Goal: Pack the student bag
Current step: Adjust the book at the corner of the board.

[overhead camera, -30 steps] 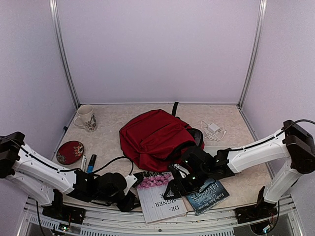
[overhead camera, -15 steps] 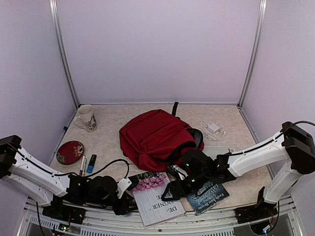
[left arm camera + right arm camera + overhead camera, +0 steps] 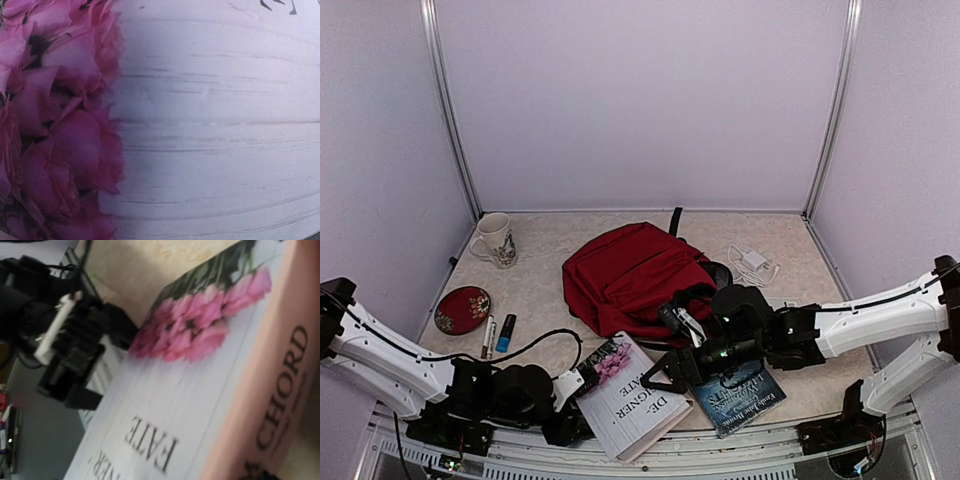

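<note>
Far to the left of the student bag [image 3: 638, 278], by the back wall, stands a patterned mug [image 3: 495, 240]. Nearer than the mug, and also left of the bag, lie a round red dish [image 3: 463, 309] and, just beside it, two pens [image 3: 497, 334].

In front of the bag's left corner, the left gripper [image 3: 578, 392] sits low against the left edge of a white book [image 3: 632, 405] with pink flowers on its cover. That cover fills the left wrist view, and the fingers are partly spread.

The book lies just in front of the bag, tilted, with its far corner close to the red fabric.

The bag itself rests on the table [image 3: 550, 250] near the middle, slumped and dark red, with a black strap at its back.

The right gripper [image 3: 658, 372] is in front of the bag's right half, at the book's right edge and pink spine. Its fingers are open and hold nothing.

A dark blue book [image 3: 740, 395] lies flat in front of the bag and to its right. A white charger [image 3: 752, 262] with its cable lies just right of the bag.
</note>
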